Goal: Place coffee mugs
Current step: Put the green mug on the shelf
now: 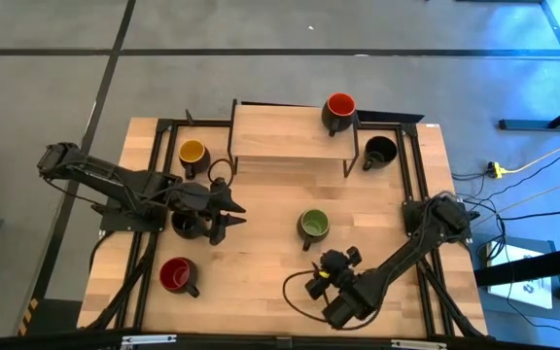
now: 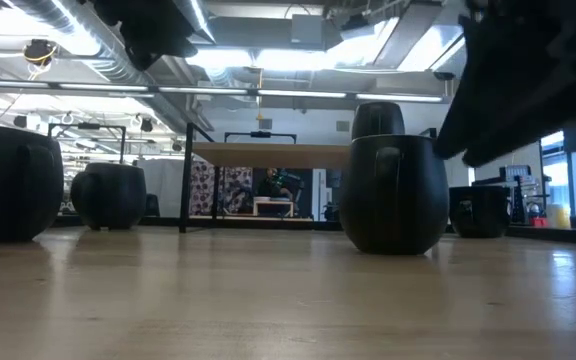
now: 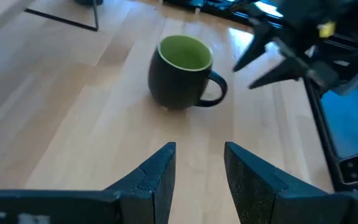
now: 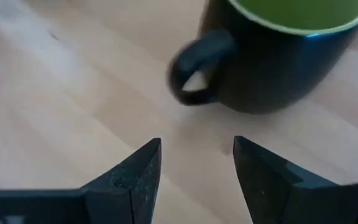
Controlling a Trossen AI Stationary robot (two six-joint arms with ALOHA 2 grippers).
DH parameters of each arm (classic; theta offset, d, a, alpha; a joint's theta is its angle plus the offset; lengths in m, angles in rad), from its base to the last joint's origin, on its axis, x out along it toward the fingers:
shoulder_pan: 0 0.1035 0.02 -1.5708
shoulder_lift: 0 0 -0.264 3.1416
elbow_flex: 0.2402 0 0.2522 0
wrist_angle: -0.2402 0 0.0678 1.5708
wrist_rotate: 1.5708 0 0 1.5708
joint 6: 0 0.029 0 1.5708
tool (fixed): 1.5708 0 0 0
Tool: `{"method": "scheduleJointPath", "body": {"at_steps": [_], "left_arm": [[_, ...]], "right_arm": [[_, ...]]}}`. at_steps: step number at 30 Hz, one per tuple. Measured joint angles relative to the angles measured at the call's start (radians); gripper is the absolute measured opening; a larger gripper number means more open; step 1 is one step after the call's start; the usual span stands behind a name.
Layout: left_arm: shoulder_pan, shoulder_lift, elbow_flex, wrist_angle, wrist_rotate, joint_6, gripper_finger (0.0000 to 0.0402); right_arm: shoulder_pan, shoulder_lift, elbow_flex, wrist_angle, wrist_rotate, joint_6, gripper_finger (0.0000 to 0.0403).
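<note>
Your right gripper hangs open and empty just near of the green-lined black ceramic mug; your left gripper waits left, also open.

The left end effector points toward the desk centre, fingers parted and empty. The right end effector extends from the near right, fingers parted, empty.

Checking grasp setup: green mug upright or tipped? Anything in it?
Upright and empty. The green mug stands on its base, its round opening up in the high view; the left wrist view shows a bare green inside.
</note>
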Motion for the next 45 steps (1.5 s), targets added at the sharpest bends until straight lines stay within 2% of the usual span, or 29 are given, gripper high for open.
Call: {"method": "scheduleJointPath", "body": {"at_steps": [2,6,10,14,16,22,26,28,37,45], "left_arm": [[-0.015,0.0,0.0,0.0,0.0,-0.005,0.0131],[-0.05,0.0,0.0,-0.004,-0.008,-0.022,0.0131],[-0.086,0.0,0.0,-0.003,-0.023,-0.057,0.0131],[-0.118,0.0,0.0,0.0,-0.029,-0.059,0.0131],[-0.13,0.0,0.0,-0.001,-0.047,-0.059,0.0131],[-0.142,0.0,0.0,0.0,-0.1,-0.058,0.0131],[-0.142,0.0,0.0,-0.001,-0.097,-0.058,0.0131],[-0.142,0.0,0.0,-0.001,-0.097,-0.058,0.0131],[-0.141,0.0,0.0,-0.001,-0.112,-0.053,0.0131],[-0.141,0.0,0.0,-0.001,-0.15,-0.05,0.0131]], "right_arm": [[0.001,-0.027,-0.077,0.17,0.039,-0.03,0.0186],[0.002,-0.041,-0.191,0.44,0.027,-0.149,0.0186],[0.002,-0.044,-0.208,0.577,0.012,-0.239,0.0186],[-0.014,-0.044,-0.208,0.751,0.053,-0.421,0.0186],[-0.038,-0.04,-0.206,0.807,0.037,-0.502,0.0186],[-0.113,-0.038,-0.207,0.793,0.035,-0.593,0.0186],[-0.127,-0.038,-0.207,0.774,-0.052,-0.596,0.0186],[-0.123,-0.038,-0.207,0.746,-0.061,-0.585,0.0186],[-0.082,-0.118,-0.207,0.405,0.001,-0.37,0.0186],[-0.043,-0.152,-0.207,0.173,0.003,-0.163,0.0186]]}}
